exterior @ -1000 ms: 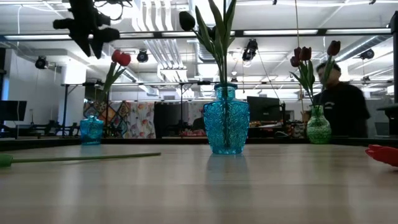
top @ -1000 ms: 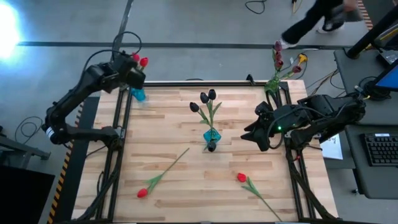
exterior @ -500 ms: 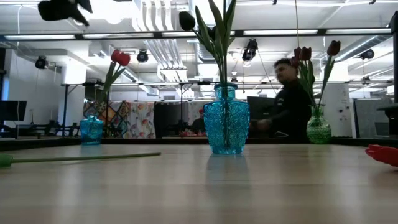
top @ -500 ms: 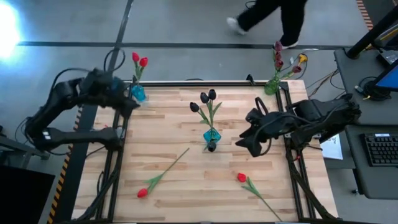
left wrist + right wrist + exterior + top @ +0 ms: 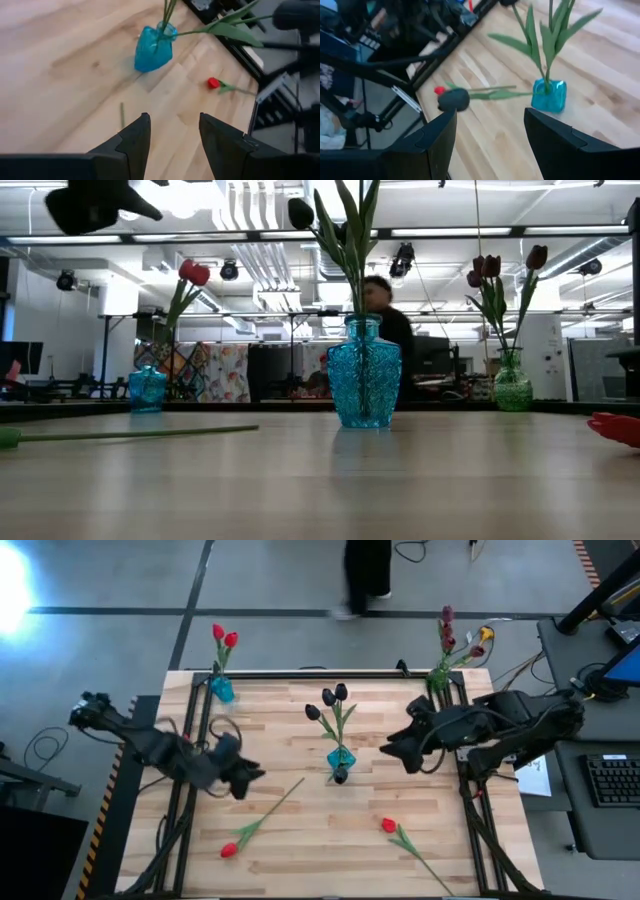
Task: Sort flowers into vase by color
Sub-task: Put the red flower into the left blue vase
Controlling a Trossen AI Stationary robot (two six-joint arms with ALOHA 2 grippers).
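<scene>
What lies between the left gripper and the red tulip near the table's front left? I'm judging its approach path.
High view: only bare wood separates the left gripper from that red tulip.

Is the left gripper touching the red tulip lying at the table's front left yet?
Apart. The left wrist view shows the left gripper open with bare wood between its fingers; the high view puts the red tulip clear of it.

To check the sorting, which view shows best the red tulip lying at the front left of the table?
High view: the red tulip shows whole, head and stem. Low view shows only its stem along the table; right wrist view shows its head.
</scene>
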